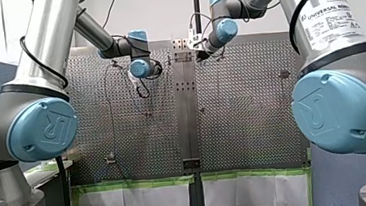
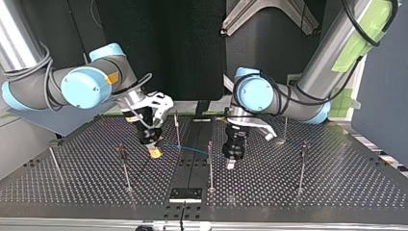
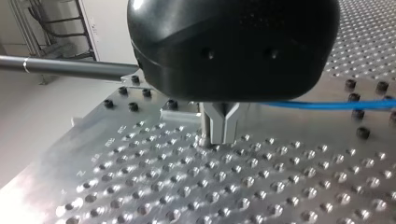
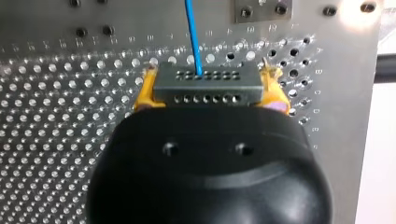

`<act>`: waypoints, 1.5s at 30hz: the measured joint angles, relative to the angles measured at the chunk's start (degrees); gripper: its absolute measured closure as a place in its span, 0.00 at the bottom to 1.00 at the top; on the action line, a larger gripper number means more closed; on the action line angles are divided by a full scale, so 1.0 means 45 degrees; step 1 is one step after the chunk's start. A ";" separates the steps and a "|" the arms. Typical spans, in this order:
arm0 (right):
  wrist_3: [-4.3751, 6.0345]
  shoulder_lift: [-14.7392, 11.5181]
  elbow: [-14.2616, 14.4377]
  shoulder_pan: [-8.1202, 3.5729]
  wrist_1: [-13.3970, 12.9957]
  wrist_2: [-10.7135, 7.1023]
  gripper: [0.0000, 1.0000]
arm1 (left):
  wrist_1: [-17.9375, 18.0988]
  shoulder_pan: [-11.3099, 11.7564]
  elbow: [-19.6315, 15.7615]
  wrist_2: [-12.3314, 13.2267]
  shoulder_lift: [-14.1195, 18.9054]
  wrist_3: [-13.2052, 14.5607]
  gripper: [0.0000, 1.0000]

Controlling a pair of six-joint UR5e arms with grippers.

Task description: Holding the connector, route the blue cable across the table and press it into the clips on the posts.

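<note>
Perforated table [image 3: 140,186] fills both wrist views. My right gripper [image 4: 208,85] pinches the connector [image 4: 205,92], and the cable [image 4: 192,32] runs ahead. My left gripper [image 3: 219,133] has its fingers pressed together, and its body hides part of the cable.

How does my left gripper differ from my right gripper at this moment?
The right gripper has yellow pads; the left gripper has bare metal fingers.
The right gripper is shut on the connector, with the cable leading out of it; the left gripper's fingers are together, and whether they pinch the cable is hidden.
Both have black bodies and point down at the table.
</note>
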 joint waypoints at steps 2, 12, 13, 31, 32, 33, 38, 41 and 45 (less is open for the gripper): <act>0.0008 0.0027 -0.0018 -0.0088 -0.0011 -0.0056 1.00 | -0.0063 0.0081 0.0100 0.0026 -0.0026 -0.0017 1.00; -0.0061 0.0372 -0.0178 -0.0460 -0.0141 -0.0417 1.00 | -0.0252 0.0302 0.0175 0.0057 -0.0040 0.0011 1.00; -0.0077 0.0411 -0.0225 -0.0478 -0.0153 -0.0451 1.00 | -0.0271 0.0305 0.0176 0.0055 -0.0041 0.0018 1.00; -0.0057 0.0825 -0.1028 -0.0600 -0.0234 -0.0833 1.00 | -0.0738 0.0246 0.0179 -0.0241 -0.0007 0.0117 0.49; -0.0058 0.0834 -0.1031 -0.0601 -0.0225 -0.0838 1.00 | -0.0827 0.0222 0.0179 -0.0331 0.0001 0.0157 0.39; -0.0058 0.0838 -0.1032 -0.0602 -0.0220 -0.0839 1.00 | -0.0927 0.0198 0.0179 -0.0429 0.0014 0.0214 0.39; -0.0058 0.0845 -0.1031 -0.0602 -0.0207 -0.0844 1.00 | -0.1483 0.0071 0.0164 -0.0977 0.0236 0.0655 0.00; -0.0053 0.0846 -0.1028 -0.0602 -0.0206 -0.0844 1.00 | -0.1831 0.0001 0.0077 -0.1223 0.0484 0.0779 0.00; -0.0038 0.0847 -0.1028 -0.0601 -0.0205 -0.0845 1.00 | -0.2271 -0.0048 -0.0028 -0.1463 0.0714 0.0821 0.00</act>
